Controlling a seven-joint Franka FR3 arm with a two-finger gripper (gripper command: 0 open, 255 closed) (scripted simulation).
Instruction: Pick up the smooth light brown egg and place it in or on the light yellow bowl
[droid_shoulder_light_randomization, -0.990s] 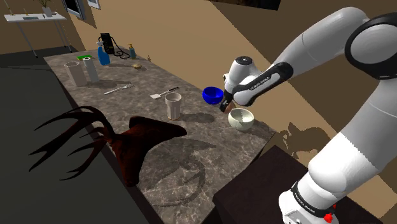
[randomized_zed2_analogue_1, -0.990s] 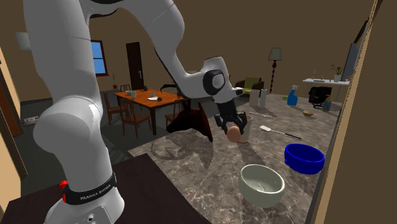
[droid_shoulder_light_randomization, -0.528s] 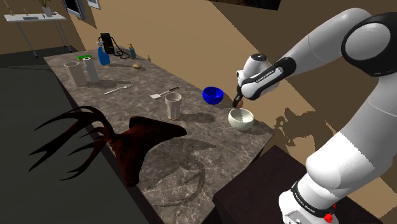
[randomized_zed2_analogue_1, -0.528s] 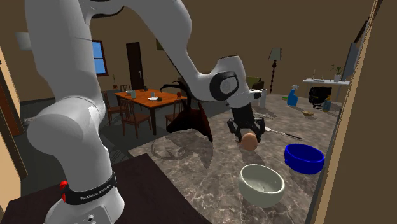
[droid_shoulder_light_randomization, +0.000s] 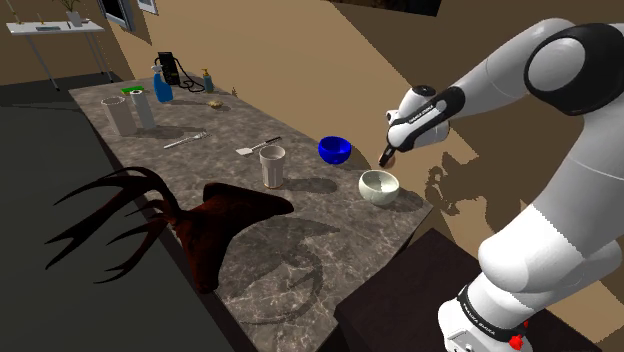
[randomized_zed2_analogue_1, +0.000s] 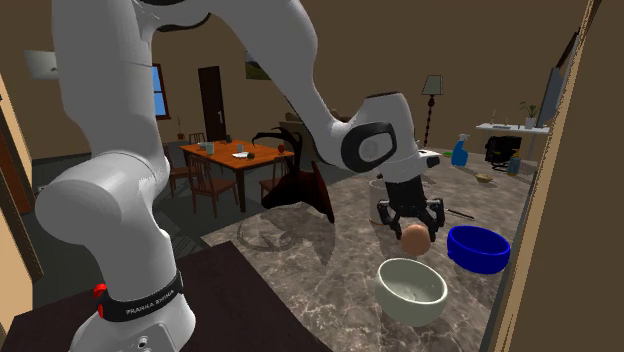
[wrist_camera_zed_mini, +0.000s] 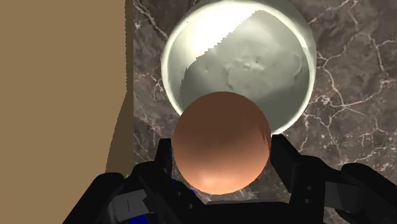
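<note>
My black gripper (randomized_zed2_analogue_1: 411, 222) is shut on the smooth light brown egg (wrist_camera_zed_mini: 221, 142), which also shows below the fingers (randomized_zed2_analogue_1: 415, 238). It hangs in the air a little above the pale bowl (randomized_zed2_analogue_1: 410, 288), near the bowl's edge toward the blue bowl. In the wrist view the bowl (wrist_camera_zed_mini: 238, 57) lies straight beyond the egg, its hollow bare. In the shoulder view the gripper (droid_shoulder_light_randomization: 389, 155) hovers just above and to the right of the bowl (droid_shoulder_light_randomization: 378, 186); the egg is barely visible there.
A blue bowl (droid_shoulder_light_randomization: 334, 149) sits just behind the pale bowl, and a white cup (droid_shoulder_light_randomization: 272, 166) to its left. A dark antlered sculpture (droid_shoulder_light_randomization: 210, 225) stands near the counter's front. Bottles and cups (droid_shoulder_light_randomization: 140, 105) crowd the far end. The counter edge (wrist_camera_zed_mini: 127, 102) meets a tan wall.
The arm has carried the egg rightward in the shoulder view, from over the counter beside the blue bowl to above the pale bowl's edge toward the blue bowl. The grip has stayed shut.
</note>
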